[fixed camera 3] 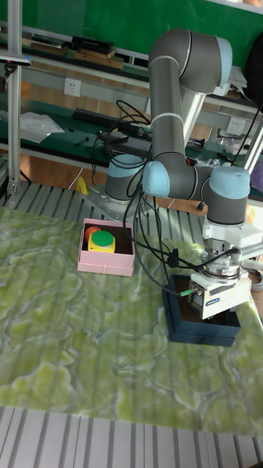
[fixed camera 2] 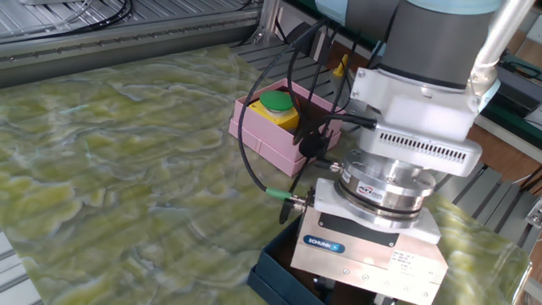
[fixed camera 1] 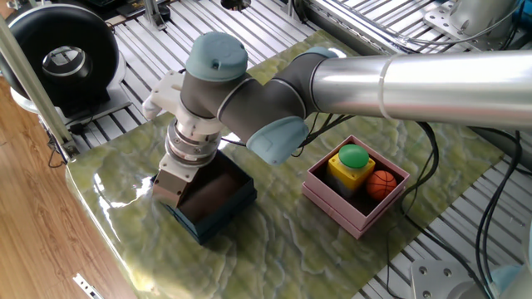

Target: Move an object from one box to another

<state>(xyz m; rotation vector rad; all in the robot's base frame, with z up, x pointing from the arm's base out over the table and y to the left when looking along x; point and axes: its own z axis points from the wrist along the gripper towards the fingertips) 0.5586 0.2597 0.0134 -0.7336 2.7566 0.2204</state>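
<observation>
The arm is reaching down over the navy-blue box [fixed camera 1: 218,202], and the claw [fixed camera 1: 171,184] is sitting low at the box's edge; its fingers are hiding behind the housing, so I cannot tell whether it is clenched or released, or whether anything is in it. The box's brownish floor is showing bare beside it. Well apart on the marbled green table [fixed camera 1: 283,241], the pink box [fixed camera 1: 356,188] is holding a yellow block with a green top [fixed camera 1: 351,163] and a small orange ball [fixed camera 1: 381,183].
</observation>
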